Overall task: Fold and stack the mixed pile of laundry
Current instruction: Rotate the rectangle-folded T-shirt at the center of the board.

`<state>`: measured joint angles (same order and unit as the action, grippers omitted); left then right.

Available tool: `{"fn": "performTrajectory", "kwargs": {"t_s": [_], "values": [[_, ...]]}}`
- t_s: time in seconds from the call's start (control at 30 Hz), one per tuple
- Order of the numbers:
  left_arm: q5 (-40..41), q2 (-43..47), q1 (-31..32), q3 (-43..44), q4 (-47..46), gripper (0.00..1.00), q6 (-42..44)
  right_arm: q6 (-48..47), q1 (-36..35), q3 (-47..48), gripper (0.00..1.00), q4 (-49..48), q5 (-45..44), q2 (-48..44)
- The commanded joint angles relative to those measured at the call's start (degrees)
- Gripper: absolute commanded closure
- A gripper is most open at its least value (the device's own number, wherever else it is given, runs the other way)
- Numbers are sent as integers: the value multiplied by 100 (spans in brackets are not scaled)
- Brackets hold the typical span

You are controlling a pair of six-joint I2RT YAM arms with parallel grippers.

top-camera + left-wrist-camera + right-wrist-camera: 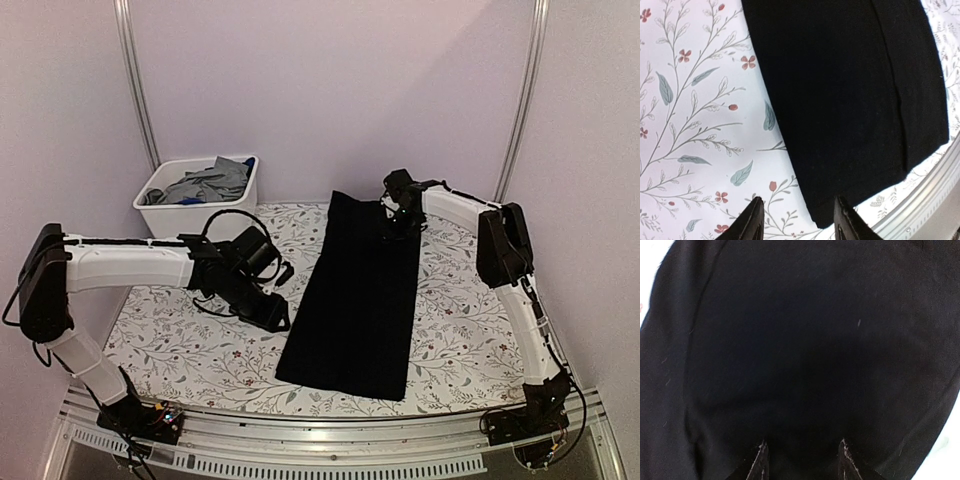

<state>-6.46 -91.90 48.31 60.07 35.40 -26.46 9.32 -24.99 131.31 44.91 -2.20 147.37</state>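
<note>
Black T-shirt (352, 300), folded into a long strip, lies on the table (180, 345), its long axis running far to near. I have the right gripper (396, 228) over its far end and the left gripper (282, 320) just beside its left edge, both with jaws apart.

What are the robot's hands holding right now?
Nothing, it seems. The left hand hangs open beside the black shirt; the right hand hangs open over its far end, not pinching it.
</note>
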Motion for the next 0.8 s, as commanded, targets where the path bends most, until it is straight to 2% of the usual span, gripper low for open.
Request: {"fn": "performTrajectory", "kwargs": {"t_s": [0.0,0.17,0.37,0.57,0.77], "values": [[-237,-100,-68,154,-489,53,307,274,-74,-771,53,-180,670,-1394],[-440,-199,-42,70,-780,53,529,808,-388,-2334,51,-287,1071,-2788],[-486,-364,25,14,-865,55,749,1587,-1378,-4171,52,-715,1409,-3868],[-474,-775,305,73,-839,64,919,2356,-2297,-5273,55,-1036,1589,-4025],[-487,-1333,764,73,-721,74,968,2975,-2475,-6429,59,-1495,2015,-4046]]}}
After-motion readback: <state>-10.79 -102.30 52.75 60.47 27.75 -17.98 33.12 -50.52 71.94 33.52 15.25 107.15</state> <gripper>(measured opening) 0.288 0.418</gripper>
